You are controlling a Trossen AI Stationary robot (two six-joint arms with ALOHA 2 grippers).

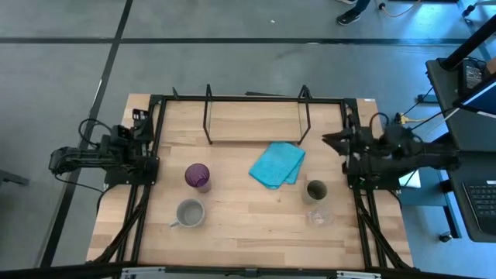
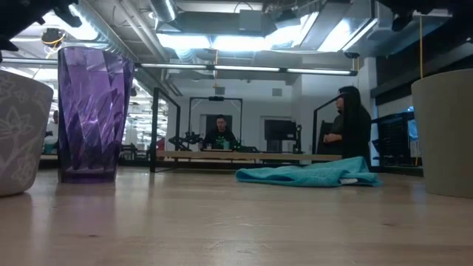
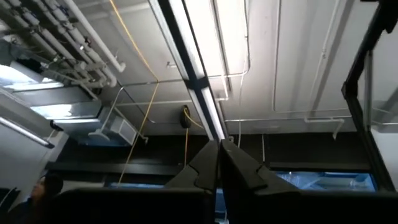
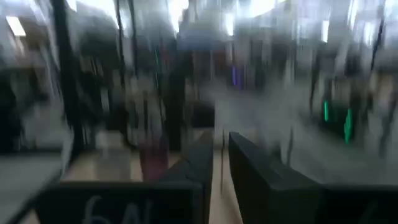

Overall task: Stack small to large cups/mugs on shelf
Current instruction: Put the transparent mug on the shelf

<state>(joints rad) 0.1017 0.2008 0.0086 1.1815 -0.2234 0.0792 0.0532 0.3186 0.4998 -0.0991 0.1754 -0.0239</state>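
Observation:
Four vessels stand upright on the wooden table. The purple tumbler (image 1: 198, 177) and the grey handled mug (image 1: 190, 213) are at the left. The olive-green cup (image 1: 315, 191) and the small clear glass (image 1: 319, 218) are at the right. The black wire shelf (image 1: 256, 116) stands at the far middle. My left gripper (image 1: 144, 125) is shut and empty at the table's left edge; in the left wrist view (image 3: 217, 163) it points up at the ceiling. My right gripper (image 1: 329, 141) is slightly open and empty at the right edge, behind the olive-green cup; it also shows in its wrist view (image 4: 221, 168).
A folded turquoise cloth (image 1: 277, 164) lies in the middle, just in front of the shelf. The black table frame (image 1: 147, 209) runs along both sides. In the low view the tumbler (image 2: 92, 111) and mug (image 2: 18, 133) stand near left, the olive cup (image 2: 443, 133) near right. People sit beyond.

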